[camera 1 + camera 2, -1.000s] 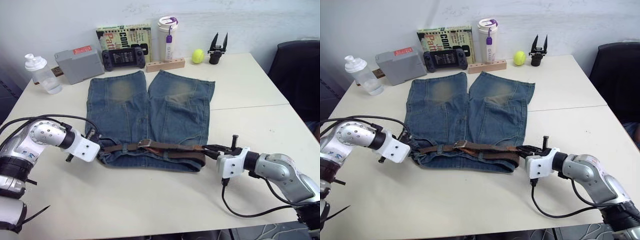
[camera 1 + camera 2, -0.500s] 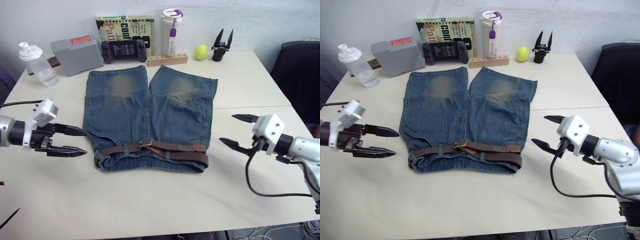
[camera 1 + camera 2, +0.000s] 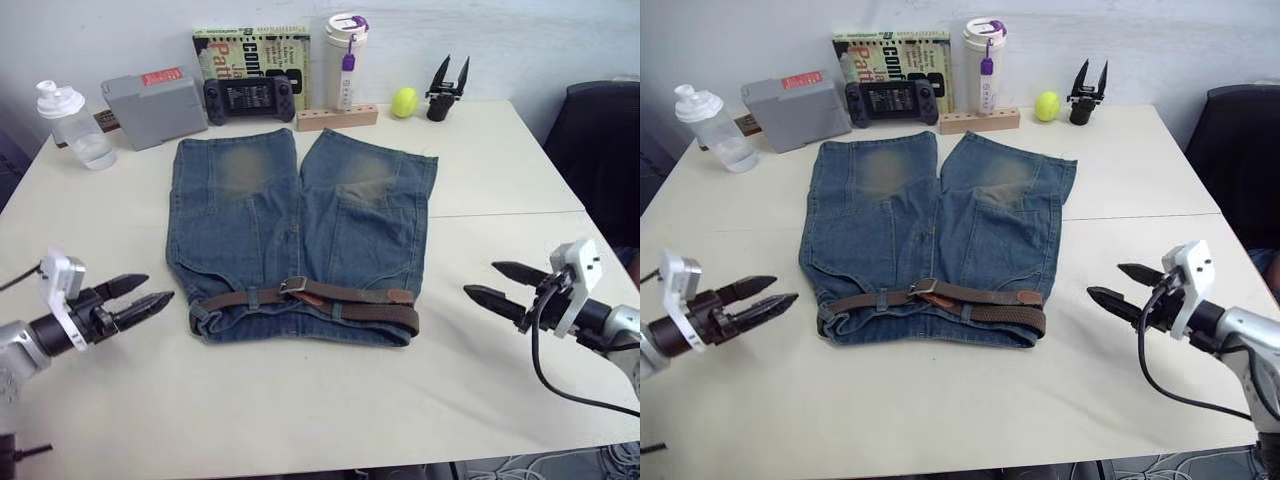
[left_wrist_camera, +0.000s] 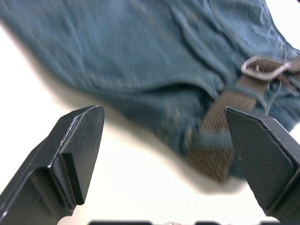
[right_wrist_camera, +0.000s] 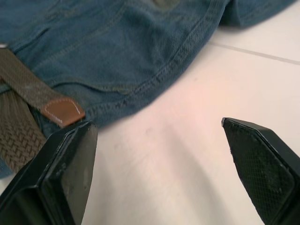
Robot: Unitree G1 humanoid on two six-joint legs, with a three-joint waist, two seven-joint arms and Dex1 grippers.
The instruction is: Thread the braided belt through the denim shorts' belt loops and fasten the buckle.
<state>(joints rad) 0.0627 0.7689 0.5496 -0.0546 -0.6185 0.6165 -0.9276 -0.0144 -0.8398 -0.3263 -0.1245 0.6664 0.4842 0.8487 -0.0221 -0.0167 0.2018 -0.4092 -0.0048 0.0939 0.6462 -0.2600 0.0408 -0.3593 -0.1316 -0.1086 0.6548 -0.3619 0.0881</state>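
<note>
The denim shorts (image 3: 300,215) lie flat mid-table, waistband toward me. Along the waistband runs the braided belt (image 3: 330,302), passing under belt loops (image 3: 336,309). Its silver buckle (image 3: 293,285) sits near the middle and the tan tip (image 3: 398,296) lies at the right end. My left gripper (image 3: 158,288) is open over bare table, a short way left of the waistband's left end. Right of the shorts, my right gripper (image 3: 480,279) is also open and holds nothing. The left wrist view shows the buckle (image 4: 262,68) and belt (image 4: 218,126); the right wrist view shows the tan tip (image 5: 63,110).
Along the table's back edge stand a water bottle (image 3: 68,125), grey box (image 3: 150,105), game controller (image 3: 247,97), book (image 3: 250,45), tumbler (image 3: 345,55), wooden block (image 3: 335,118), tennis ball (image 3: 404,102) and a spare black gripper (image 3: 445,88). A dark chair (image 3: 600,150) is at the right.
A second ago both grippers were at the belt's two ends. Both have since drawn back outward from the shorts and stand open; the belt stays on the waistband.
</note>
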